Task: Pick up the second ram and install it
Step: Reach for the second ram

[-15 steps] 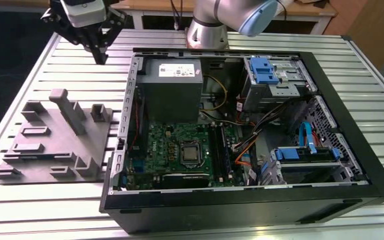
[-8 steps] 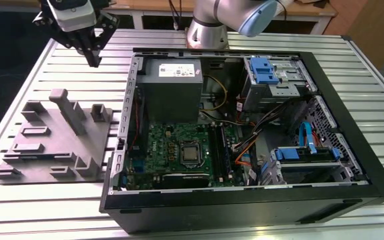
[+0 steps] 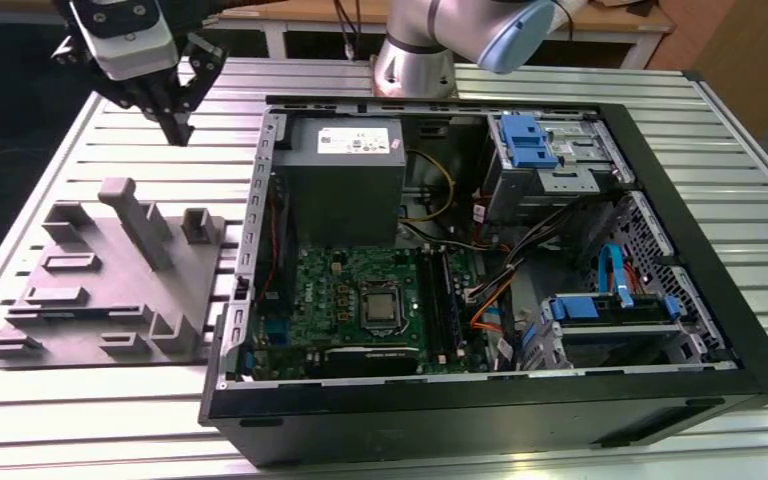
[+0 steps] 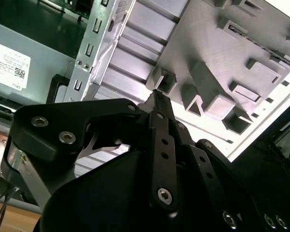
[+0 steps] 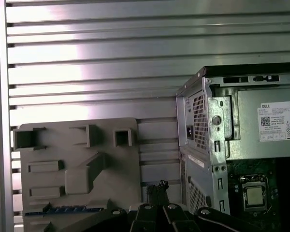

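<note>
The second ram (image 5: 63, 209) is a thin dark blue strip lying in a groove along one edge of the grey fixture plate (image 5: 77, 164). My gripper (image 3: 176, 128) hangs above the slatted table, beyond the far end of the fixture plate (image 3: 104, 270) and to the exterior view's left of the open computer case (image 3: 491, 260). Its fingers are drawn together to a point with nothing between them. The fingertips (image 5: 157, 186) show in both wrist views, and in the second wrist view they (image 4: 157, 96) sit over the plate's raised blocks. The memory slots (image 3: 444, 295) run beside the processor.
The case's metal side wall (image 5: 203, 145) stands close to the fixture plate, with a strip of slatted table (image 3: 131, 150) between them. Inside the case are a grey power supply (image 3: 344, 165), the green board (image 3: 357, 300), cables and blue drive brackets (image 3: 524, 140).
</note>
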`<state>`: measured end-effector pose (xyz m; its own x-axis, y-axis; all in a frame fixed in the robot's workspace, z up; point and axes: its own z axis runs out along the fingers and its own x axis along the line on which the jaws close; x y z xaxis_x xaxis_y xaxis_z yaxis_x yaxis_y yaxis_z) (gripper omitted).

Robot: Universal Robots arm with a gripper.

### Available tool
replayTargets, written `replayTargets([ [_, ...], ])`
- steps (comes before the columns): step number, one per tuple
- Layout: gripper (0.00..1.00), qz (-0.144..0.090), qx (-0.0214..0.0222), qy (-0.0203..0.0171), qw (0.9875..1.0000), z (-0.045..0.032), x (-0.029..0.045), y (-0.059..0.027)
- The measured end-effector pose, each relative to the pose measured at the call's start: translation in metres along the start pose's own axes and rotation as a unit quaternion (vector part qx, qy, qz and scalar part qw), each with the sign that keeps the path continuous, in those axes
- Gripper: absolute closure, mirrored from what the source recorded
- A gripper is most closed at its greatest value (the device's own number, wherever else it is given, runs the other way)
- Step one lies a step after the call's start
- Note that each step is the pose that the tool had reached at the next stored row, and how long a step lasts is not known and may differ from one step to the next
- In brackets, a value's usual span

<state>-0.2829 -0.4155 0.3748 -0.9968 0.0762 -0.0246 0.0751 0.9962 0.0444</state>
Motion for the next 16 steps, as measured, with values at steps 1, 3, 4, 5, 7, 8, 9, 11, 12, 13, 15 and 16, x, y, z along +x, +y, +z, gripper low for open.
replayTargets([
  [1,0.9,0.0,0.0,0.0,1.0,0.0006,0.0009,-0.0019],
  [3,0.9,0.0,0.0,0.0001,1.0,0.0018,0.0027,-0.0055],
  [4,0.9,0.0,0.0,0.0,1.0,0.0026,0.0036,-0.0076],
  [5,0.9,0.0,0.0,0.0,1.0,0.0032,0.0045,-0.0094],
  [7,0.9,0.0,0.0,0.0,1.0,0.0044,0.0064,-0.013],
  [8,0.9,0.0,0.0,0.0,1.0,0.005,0.0075,-0.015],
  [9,0.9,0.0,0.0,0.0,1.0,0.0056,0.0085,-0.0169],
  [11,0.9,0.0,0.0,0.0,1.0,0.0071,0.0108,-0.0204],
  [12,0.9,0.0,0.0,0.0,1.0,0.0079,0.012,-0.0219],
  [13,0.9,0.0,0.0,0.0,1.0,0.0086,0.0132,-0.0234],
  [15,0.9,0.0,0.0,0.0,1.0,0.01,0.0155,-0.0262],
  [16,0.9,0.0,0.0,0.0,1.0,0.0107,0.0168,-0.0274],
])
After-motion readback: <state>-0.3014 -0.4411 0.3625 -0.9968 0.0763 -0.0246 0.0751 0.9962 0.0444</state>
